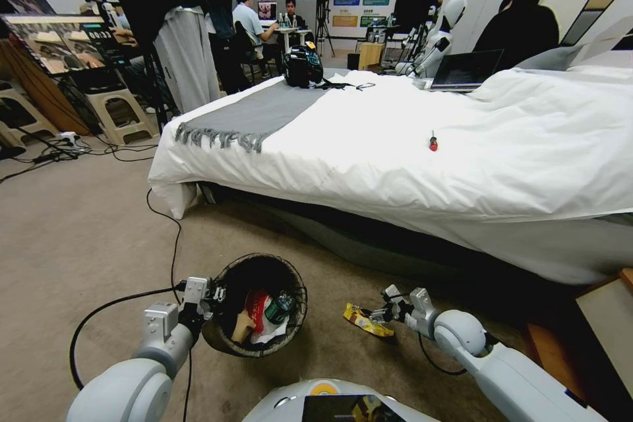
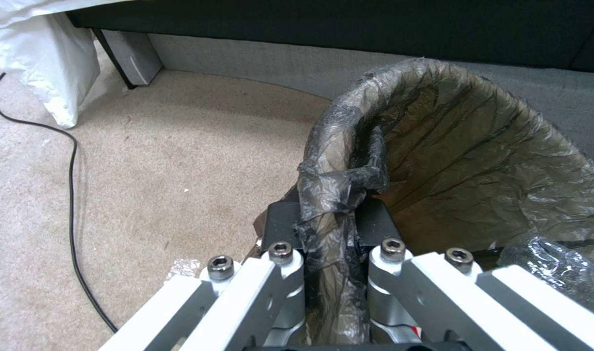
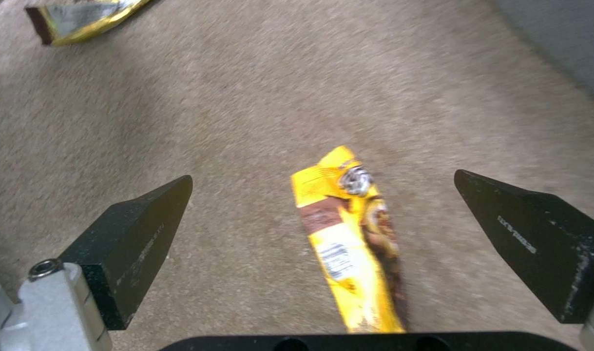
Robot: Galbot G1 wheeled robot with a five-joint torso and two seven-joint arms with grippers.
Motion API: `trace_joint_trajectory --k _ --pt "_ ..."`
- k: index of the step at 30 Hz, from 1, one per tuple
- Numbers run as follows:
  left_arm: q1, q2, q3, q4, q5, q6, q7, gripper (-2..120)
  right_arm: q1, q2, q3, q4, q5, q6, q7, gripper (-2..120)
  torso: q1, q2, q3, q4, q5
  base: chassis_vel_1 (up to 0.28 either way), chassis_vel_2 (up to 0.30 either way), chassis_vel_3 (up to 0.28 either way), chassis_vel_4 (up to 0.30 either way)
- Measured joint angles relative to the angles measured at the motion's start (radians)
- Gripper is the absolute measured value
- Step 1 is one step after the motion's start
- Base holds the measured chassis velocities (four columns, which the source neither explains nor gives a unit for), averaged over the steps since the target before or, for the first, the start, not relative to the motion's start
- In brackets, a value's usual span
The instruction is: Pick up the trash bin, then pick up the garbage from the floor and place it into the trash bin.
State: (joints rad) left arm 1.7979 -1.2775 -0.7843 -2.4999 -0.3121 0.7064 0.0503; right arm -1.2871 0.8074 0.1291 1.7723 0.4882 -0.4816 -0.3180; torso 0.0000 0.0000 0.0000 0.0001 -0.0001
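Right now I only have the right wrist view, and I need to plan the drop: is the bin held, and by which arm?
Observer: Yes. The left gripper is shut on the lined rim of the trash bin.
Operator: Anything in it already?
Observer: A red-and-white wrapper and a small bottle lie inside.
Operator: Where is my gripper relative to it?
Observer: The right gripper, open, is to the bin's right, at a yellow wrapper on the carpet.

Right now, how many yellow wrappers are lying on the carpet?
2. One yellow wrapper lies between the open right claw fingers; a second wrapper lies farther off on the carpet. The bed may hide others.
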Motion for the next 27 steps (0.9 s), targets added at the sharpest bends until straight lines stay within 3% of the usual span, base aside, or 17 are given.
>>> trace_joint_trajectory --k 27 --pt "-0.005 0.007 0.011 0.000 0.002 0.000 0.003 6 0.042 0.091 -0.048 -0.209 -0.118 0.064 0.004 100 0.000 0.000 0.000 -0.0001 0.0000 0.000 0.000 0.000 0.000"
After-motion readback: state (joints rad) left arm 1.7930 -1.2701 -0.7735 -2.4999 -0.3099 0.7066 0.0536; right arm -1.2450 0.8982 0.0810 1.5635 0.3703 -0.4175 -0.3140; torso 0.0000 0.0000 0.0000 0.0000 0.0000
